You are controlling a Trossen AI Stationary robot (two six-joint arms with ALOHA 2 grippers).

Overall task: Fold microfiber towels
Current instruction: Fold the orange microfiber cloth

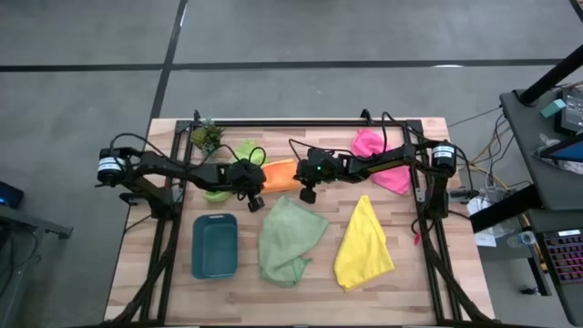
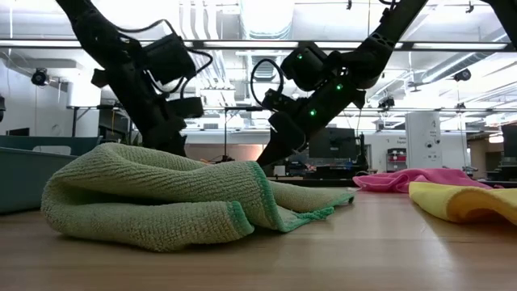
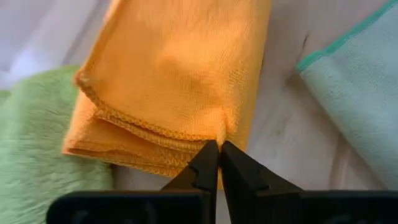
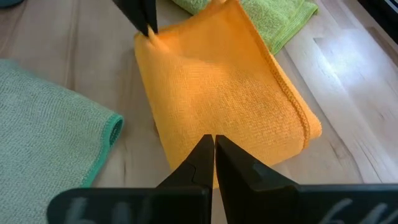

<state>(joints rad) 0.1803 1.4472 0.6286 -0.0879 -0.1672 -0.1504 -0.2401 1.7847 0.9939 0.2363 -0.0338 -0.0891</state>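
Folded orange microfiber towel (image 1: 281, 174) lies mid-desk toward the far edge, between both arms. Left pincer (image 3: 219, 151) pinched tight on the towel's stitched edge; right pincer (image 4: 214, 144) closed but empty above the opposite end. Lime green microfiber towel (image 1: 246, 151) just beside the orange one. Pale sage green microfiber towel (image 1: 289, 239), crumpled, and yellow microfiber towel (image 1: 364, 244) lie nearer on the wooden slatted desk (image 1: 319, 296); pink microfiber towel (image 1: 374, 147) far right.
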